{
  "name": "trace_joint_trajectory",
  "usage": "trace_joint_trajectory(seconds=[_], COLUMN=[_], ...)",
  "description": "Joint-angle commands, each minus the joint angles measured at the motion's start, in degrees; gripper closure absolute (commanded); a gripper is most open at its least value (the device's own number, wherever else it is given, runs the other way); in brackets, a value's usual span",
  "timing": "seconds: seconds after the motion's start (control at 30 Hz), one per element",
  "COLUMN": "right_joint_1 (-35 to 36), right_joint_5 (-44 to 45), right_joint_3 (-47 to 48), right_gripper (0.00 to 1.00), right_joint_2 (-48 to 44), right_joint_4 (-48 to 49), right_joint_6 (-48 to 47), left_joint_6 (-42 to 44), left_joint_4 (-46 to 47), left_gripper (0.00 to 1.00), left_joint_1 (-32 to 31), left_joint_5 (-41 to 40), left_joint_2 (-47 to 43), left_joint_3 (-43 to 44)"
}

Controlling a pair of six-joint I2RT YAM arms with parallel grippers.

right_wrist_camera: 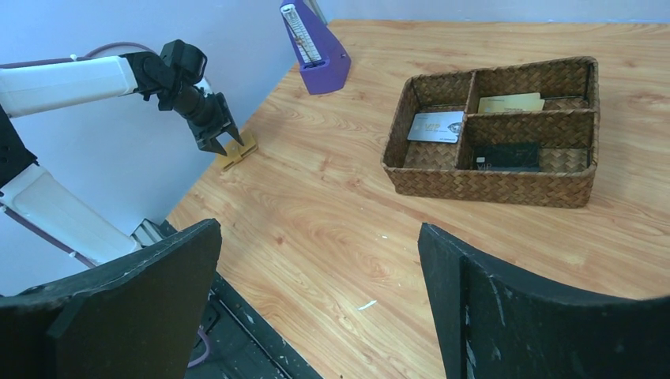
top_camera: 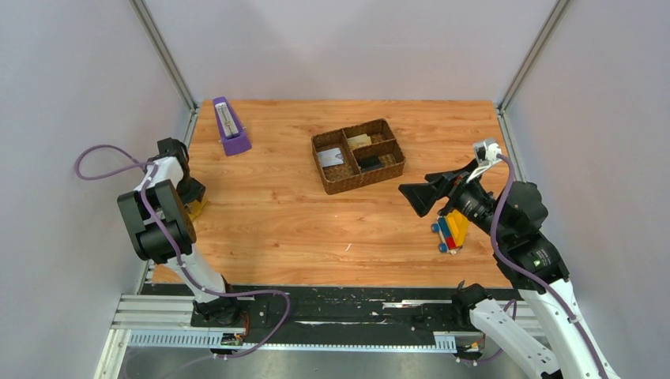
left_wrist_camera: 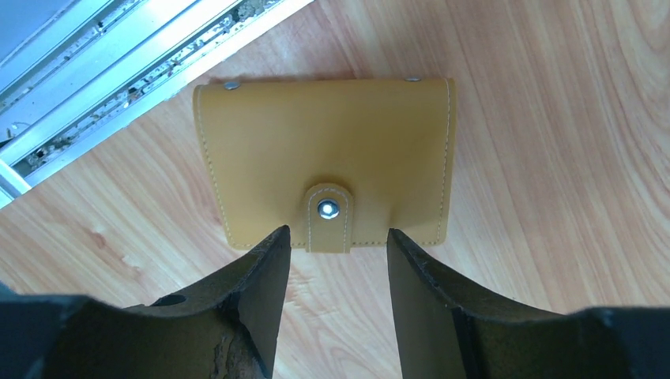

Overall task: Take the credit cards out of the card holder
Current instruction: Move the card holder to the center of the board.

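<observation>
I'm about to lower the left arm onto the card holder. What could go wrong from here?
1. The card holder is snapped shut. The left gripper, open over its tab, may drag it rather than unfasten it.
2. It lies close to the table edge, so a push could slide it off.

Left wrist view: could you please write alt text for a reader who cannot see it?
A closed mustard-yellow, leather-look card holder lies flat on the light wooden table, its small snap tab fastened and facing the camera. The left gripper, black and two-fingered, stands open, one finger on each side of that tab.
</observation>
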Motion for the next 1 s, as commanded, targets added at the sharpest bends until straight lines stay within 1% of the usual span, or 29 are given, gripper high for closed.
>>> trace_joint_trajectory(seconds=[0.0,0.13,0.3,0.33,0.37,0.4,0.43,0.47,0.5,0.53,0.6,0.7,0.77,0.83,0.97], right_joint_1=[0.02,0.03,0.02,0.04,0.05,0.05,0.06,0.03,0.04,0.03,0.05,0.04,0.04,0.06,0.07], right_joint_5=[2.02,3.94,4.32,4.32,4.37,4.42,4.53,4.64,4.78,4.88,5.15,5.26,5.26,5.18,5.23], right_joint_3=[-0.41,-1.07,-0.99,-0.94,-0.93,-1.02,-1.02,-1.06,-1.14,-1.23,-1.46,-1.76,-1.80,-1.79,-1.96], right_gripper=[0.01,0.01,0.01,0.01,0.01,0.01,0.01,0.01,0.01,0.01,0.01,0.01,0.01,0.01,0.01], right_joint_2=[-1.01,-1.59,-1.66,-1.75,-1.76,-1.88,-2.01,-2.21,-2.36,-2.51,-2.78,-2.91,-2.87,-2.91,-3.08], right_joint_4=[2.05,2.26,2.20,2.26,2.25,2.25,2.22,2.21,2.26,2.24,2.27,2.25,2.20,2.17,2.22], right_joint_6=[-2.07,-3.21,-3.74,-3.74,-3.69,-3.65,-3.57,-3.46,-3.27,-3.08,-2.82,-2.44,-2.42,-2.34,-2.04], left_joint_6=[-0.26,-1.16,-1.34,-1.49,-1.58,-1.75,-1.75,-1.86,-1.86,-1.85,-1.89,-2.71,-3.34,-4.00,-5.84], left_joint_4=[-0.21,1.14,2.00,2.37,2.62,3.19,3.43,3.80,4.00,4.25,4.92,6.21,6.94,7.23,7.45], left_gripper=[0.43,0.46,0.55,0.60,0.63,0.69,0.71,0.76,0.79,0.83,0.88,0.93,0.98,1.00,1.00], left_joint_1=[0.30,0.27,0.26,0.22,0.20,0.07,-0.01,-0.27,-0.31,-0.45,-0.65,-1.53,-2.41,-3.72,-8.44], left_joint_5=[0.12,1.57,4.98,6.32,6.98,8.31,8.94,9.97,10.99,11.43,13.00,16.90,19.41,21.01,22.86], left_joint_2=[2.82,4.16,4.44,4.07,3.83,3.17,2.81,2.06,1.68,0.89,-0.51,-3.32,-5.13,-7.24,-11.44], left_joint_3=[2.12,0.29,-1.86,-2.25,-2.98,-3.47,-4.43,-4.90,-6.02,-6.57,-8.65,-12.64,-14.50,-15.87,-18.44])
